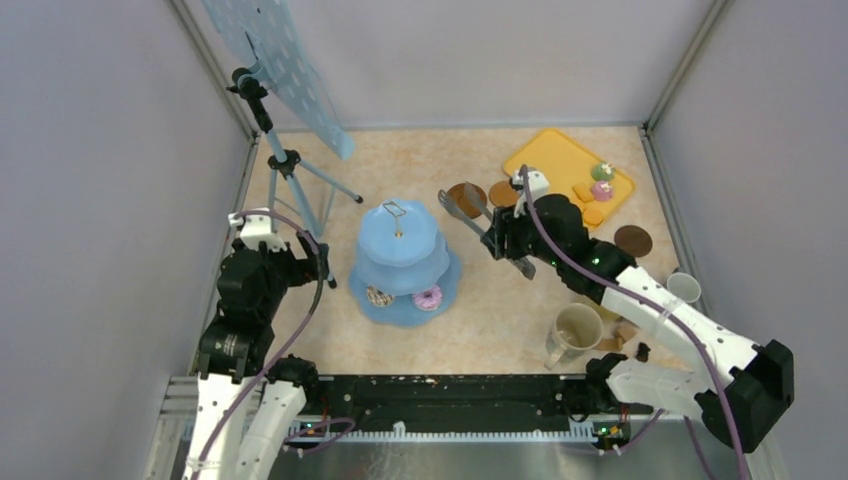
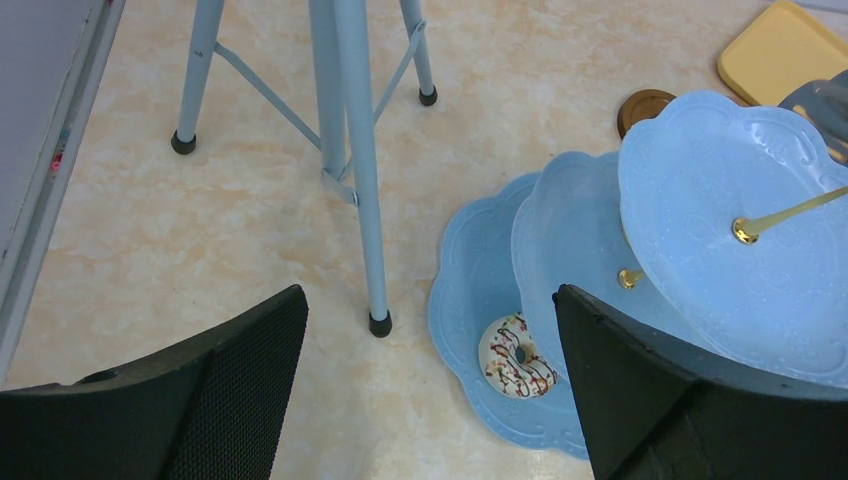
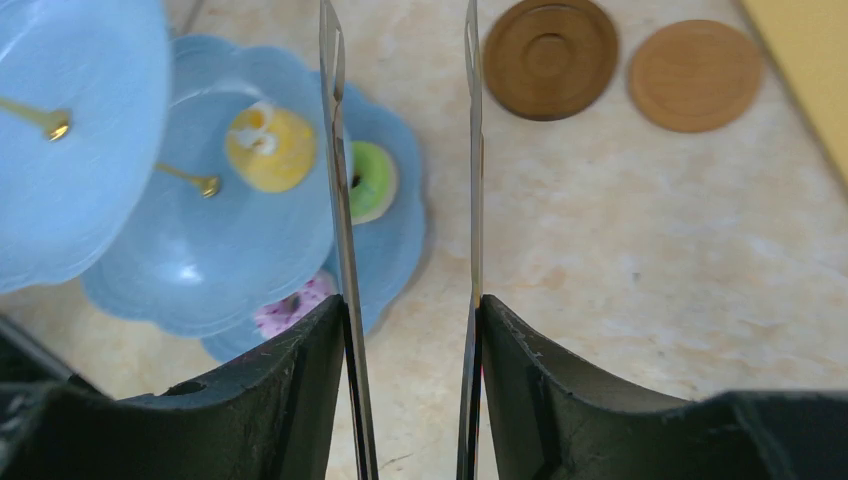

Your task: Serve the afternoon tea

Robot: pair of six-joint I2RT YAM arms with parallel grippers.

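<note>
Green donut (image 3: 375, 185) on blue stand (image 3: 190, 260), beside tongs (image 3: 473, 150) in right hand (image 3: 412, 312)

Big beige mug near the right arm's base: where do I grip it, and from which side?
Best guess: grip the big beige mug by its rim, coming straight down from above, one finger inside and one outside. It stands upright with its mouth open upward. Pick the far right part of the rim, because the handle juts out at the near left.
</note>
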